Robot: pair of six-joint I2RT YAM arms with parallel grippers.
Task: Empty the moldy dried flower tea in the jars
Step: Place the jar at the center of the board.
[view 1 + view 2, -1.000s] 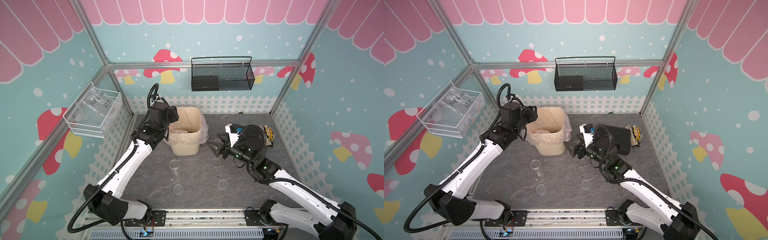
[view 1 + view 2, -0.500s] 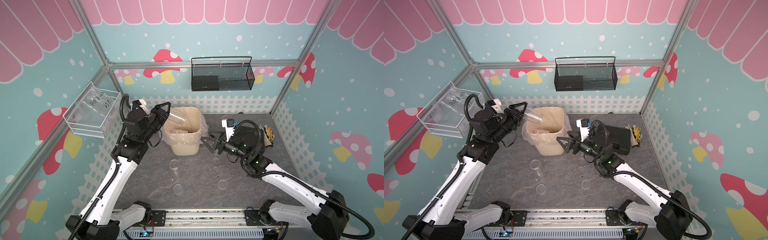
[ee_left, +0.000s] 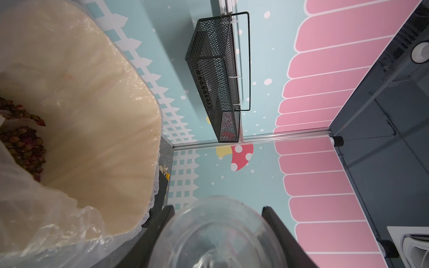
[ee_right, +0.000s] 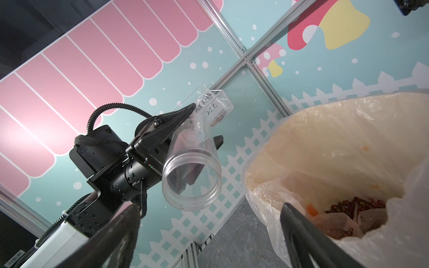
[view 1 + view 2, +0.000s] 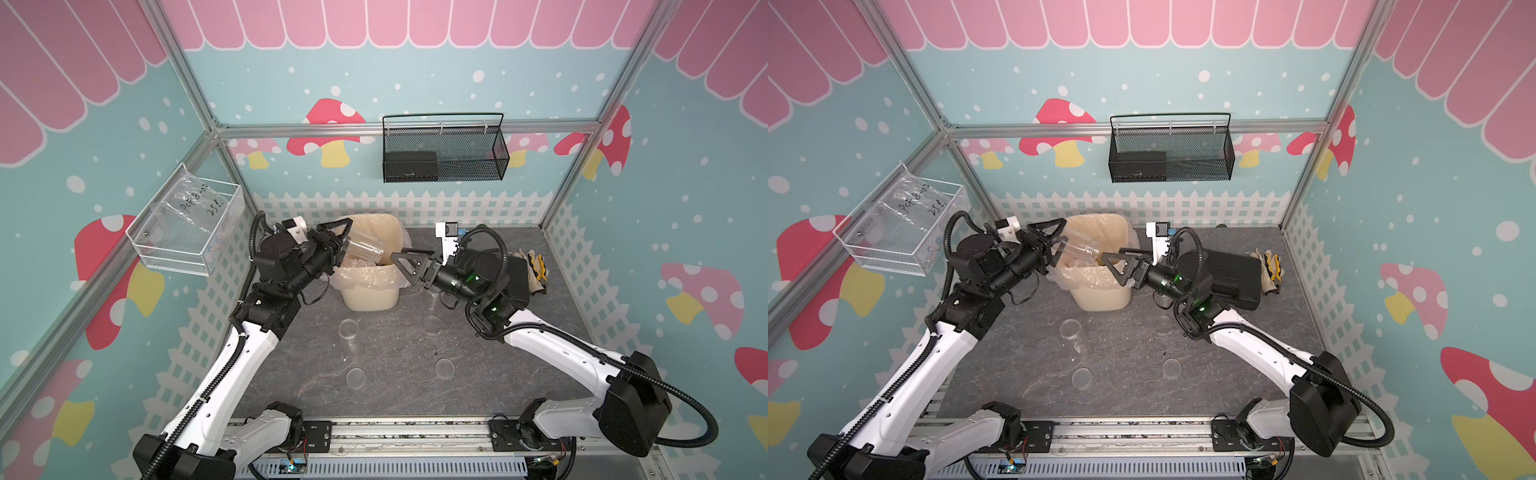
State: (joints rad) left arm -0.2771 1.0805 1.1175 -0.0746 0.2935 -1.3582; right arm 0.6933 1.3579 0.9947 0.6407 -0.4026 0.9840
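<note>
1. Nearest the rail, a clear lid [image 5: 355, 377] and a second lid [image 5: 444, 368] are lying flat on the grey tabletop [image 5: 395, 395], both off their jars.
2. Just beyond them, an upright jar [image 5: 348, 330] is standing open and looking empty. A clear round shape [image 5: 432, 323] is sitting under the right arm; I cannot tell whether it is a jar or a lid.
3. The left gripper [image 5: 348, 245] is clamping the held jar [image 5: 365, 249] by its base end and tipping it sideways, mouth over the cream bin [image 5: 370, 301]. In the right wrist view, this jar is showing no tea inside.
4. The right gripper [image 5: 397, 255] is hanging at the bin's rim, jaws spread wide and empty, near the jar's mouth but apart from it.
5. The moldy dried flower tea [image 4: 355, 204] is lying inside the bin's liner, a reddish-brown heap beside pale paper wads [image 4: 371, 219].
6. The emptying is looking largely done. Setting this jar down and checking the shape under the right arm are probably remaining.
</note>
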